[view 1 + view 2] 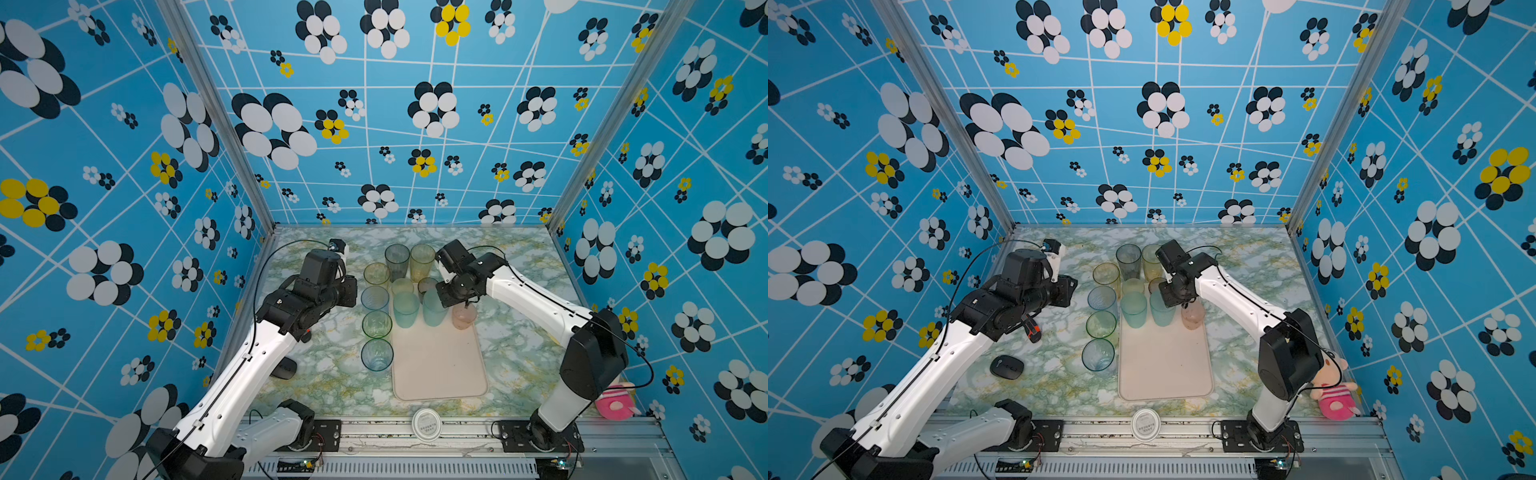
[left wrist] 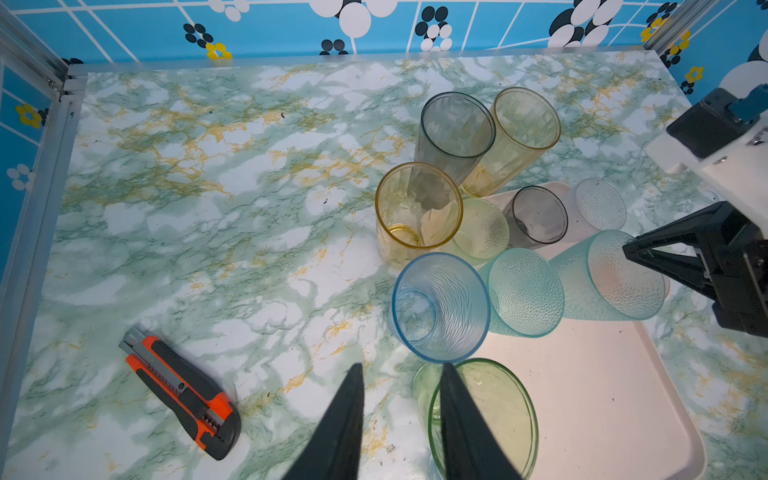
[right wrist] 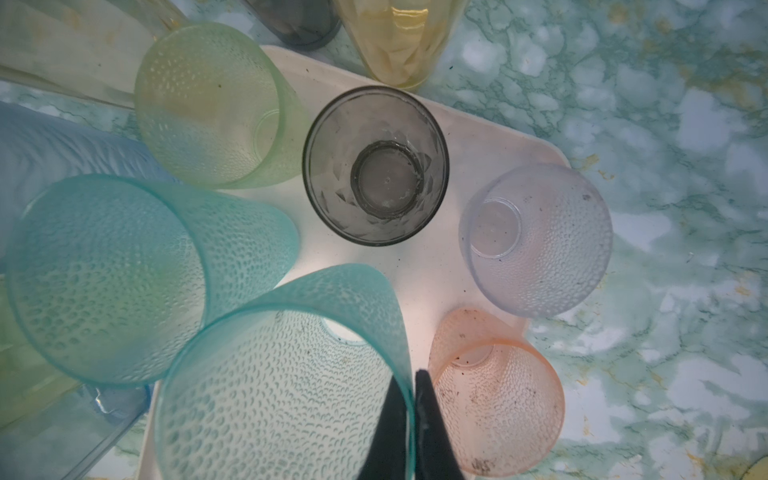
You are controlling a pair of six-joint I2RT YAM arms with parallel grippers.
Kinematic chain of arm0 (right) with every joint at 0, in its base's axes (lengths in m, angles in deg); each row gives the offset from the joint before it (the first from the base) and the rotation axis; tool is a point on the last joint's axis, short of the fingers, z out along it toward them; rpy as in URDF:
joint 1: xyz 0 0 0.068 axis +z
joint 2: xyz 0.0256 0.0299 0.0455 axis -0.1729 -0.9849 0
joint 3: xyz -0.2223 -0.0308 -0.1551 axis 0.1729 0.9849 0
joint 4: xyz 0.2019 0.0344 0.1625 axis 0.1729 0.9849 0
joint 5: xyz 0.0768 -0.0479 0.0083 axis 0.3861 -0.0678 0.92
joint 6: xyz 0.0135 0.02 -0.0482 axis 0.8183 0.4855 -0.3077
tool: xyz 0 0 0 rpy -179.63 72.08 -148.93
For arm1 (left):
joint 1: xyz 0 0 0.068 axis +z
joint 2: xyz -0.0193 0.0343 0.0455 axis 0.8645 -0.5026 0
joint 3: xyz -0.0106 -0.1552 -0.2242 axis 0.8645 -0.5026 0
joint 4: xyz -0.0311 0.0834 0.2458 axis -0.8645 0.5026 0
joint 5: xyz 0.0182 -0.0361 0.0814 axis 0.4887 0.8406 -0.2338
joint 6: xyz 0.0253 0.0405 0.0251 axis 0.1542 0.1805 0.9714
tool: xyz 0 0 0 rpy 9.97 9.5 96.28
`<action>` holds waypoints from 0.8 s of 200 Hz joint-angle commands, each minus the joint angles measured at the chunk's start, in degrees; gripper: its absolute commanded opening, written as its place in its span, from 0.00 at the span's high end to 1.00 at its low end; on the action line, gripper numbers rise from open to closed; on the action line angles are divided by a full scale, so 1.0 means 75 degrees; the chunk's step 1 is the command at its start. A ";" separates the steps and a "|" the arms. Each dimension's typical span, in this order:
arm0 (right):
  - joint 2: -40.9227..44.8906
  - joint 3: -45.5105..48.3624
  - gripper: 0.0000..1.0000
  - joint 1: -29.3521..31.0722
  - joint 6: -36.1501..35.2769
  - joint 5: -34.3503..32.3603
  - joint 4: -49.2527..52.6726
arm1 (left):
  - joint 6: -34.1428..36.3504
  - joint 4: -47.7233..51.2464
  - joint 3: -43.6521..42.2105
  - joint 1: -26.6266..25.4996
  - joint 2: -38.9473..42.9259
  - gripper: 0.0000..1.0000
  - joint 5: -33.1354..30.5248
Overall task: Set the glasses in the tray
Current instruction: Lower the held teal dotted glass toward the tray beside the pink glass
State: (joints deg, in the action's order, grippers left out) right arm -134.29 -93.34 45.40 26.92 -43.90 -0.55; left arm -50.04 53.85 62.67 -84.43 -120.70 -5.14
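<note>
While pinching the teal glass with the right pincer, holding it upright at twelve o'clock on the tray.

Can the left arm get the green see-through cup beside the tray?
Probably yes. The left gripper hangs open well above the translucent green plastic tumbler, nothing in between. The blue ribbed tumbler stands close beside it, though.

Both top views high, looking down on whole table; wrist views close, sharing tray end.
</note>
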 commanded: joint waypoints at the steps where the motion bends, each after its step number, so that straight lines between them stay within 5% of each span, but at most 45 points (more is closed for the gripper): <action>1: -0.0153 -0.0175 1.00 -0.0079 -0.0008 0.0109 -0.0119 | 0.0056 -0.0004 -0.0017 0.0080 -0.0103 0.67 0.0134; 160: -0.0323 -0.0006 1.00 -0.0239 -0.0031 0.0044 -0.0295 | 0.0084 -0.0046 0.0036 0.0127 -0.0337 0.67 0.0216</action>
State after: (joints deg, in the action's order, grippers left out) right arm -136.28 -93.34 43.94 26.90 -43.74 -1.95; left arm -49.87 53.81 62.67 -84.17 -122.95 -4.31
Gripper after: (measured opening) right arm 0.056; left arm 0.330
